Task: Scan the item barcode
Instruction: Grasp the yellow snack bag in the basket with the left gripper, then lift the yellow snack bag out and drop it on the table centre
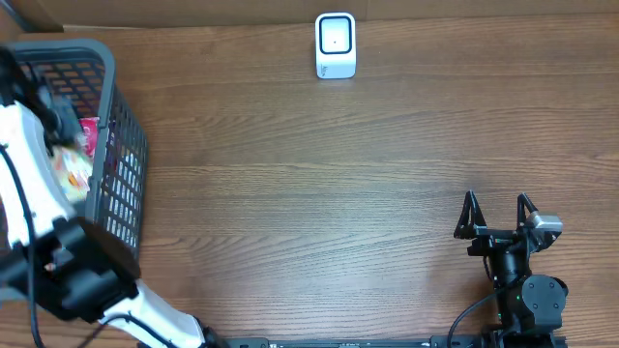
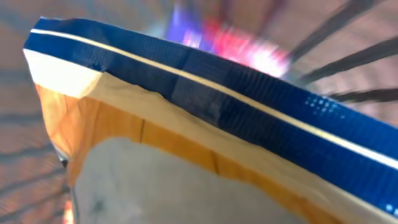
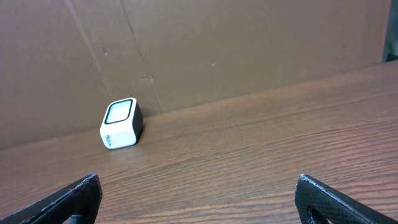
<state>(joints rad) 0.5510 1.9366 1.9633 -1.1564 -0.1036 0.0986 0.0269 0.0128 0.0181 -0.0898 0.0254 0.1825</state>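
The item, a snack bag (image 2: 205, 124) with a dark blue top strip and an orange and cream body, fills the left wrist view and hides my left gripper's fingers. From overhead the left arm (image 1: 29, 164) lifts the bag above the grey basket (image 1: 124, 145), over an orange-yellow packet (image 1: 73, 176). My left gripper is shut, pressed close on the bag. The white barcode scanner (image 1: 336, 45) stands at the far middle of the table, also in the right wrist view as the scanner (image 3: 121, 123). My right gripper (image 1: 496, 211) rests open at the near right, nothing between its fingers (image 3: 68, 199).
A pink packet (image 1: 88, 133) also lies in the basket. A brown cardboard wall (image 3: 217, 56) runs behind the scanner along the table's far edge. Bare wood tabletop (image 1: 319, 193) lies between basket, scanner and right arm.
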